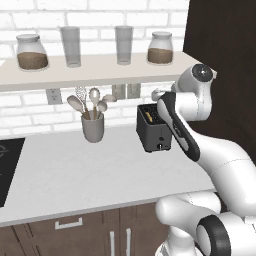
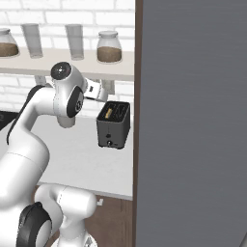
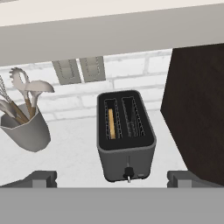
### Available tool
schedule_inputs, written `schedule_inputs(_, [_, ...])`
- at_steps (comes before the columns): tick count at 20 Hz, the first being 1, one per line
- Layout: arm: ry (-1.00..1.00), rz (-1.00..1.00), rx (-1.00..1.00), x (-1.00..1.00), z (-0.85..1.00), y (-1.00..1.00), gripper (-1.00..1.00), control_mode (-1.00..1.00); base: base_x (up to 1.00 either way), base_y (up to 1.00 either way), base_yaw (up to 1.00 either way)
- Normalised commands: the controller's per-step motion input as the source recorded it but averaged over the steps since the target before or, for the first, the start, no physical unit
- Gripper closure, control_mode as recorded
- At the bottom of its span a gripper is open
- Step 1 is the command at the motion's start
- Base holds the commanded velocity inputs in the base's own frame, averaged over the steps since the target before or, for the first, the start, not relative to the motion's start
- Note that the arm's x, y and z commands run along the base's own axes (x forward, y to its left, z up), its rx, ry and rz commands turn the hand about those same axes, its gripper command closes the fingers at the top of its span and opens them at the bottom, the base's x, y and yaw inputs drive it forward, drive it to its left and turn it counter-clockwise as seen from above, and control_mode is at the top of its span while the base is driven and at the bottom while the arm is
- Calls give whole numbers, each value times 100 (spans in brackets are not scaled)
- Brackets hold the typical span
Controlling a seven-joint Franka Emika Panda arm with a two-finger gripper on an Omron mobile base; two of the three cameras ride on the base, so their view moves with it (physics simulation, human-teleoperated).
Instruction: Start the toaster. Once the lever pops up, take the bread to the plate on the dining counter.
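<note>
The dark toaster (image 1: 154,129) (image 2: 114,128) (image 3: 126,139) stands on the white wall counter (image 1: 75,175), against the brick wall. The bread (image 3: 111,124) (image 2: 109,113) sits upright in the toaster's left slot, only its tan top edge showing. A small round knob (image 3: 128,172) is low on the toaster's front. My gripper (image 3: 113,179) (image 2: 102,93) hovers above and just in front of the toaster, about level with the shelf. It is open, with its fingertips (image 3: 42,178) wide apart and nothing between them. The plate and the dining counter are out of view.
A grey utensil cup (image 1: 93,128) (image 3: 27,130) stands left of the toaster. A shelf (image 1: 90,72) with jars and glasses hangs close in front of my hand. A tall dark cabinet (image 3: 197,109) (image 1: 225,60) rises right beside the toaster. A black cooktop (image 1: 7,167) lies at the far left.
</note>
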Motion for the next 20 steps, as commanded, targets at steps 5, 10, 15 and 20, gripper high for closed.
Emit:
schedule_inputs(5, [0, 0, 0, 0, 0, 0, -100, -100, 0, 0, 0])
schedule_inputs(10, [0, 0, 0, 0, 0, 0, -100, -100, 0, 0, 0])
schedule_inputs(15, [0, 0, 0, 0, 0, 0, -100, -100, 0, 0, 0])
schedule_inputs(20, [0, 0, 0, 0, 0, 0, -100, -100, 0, 0, 0])
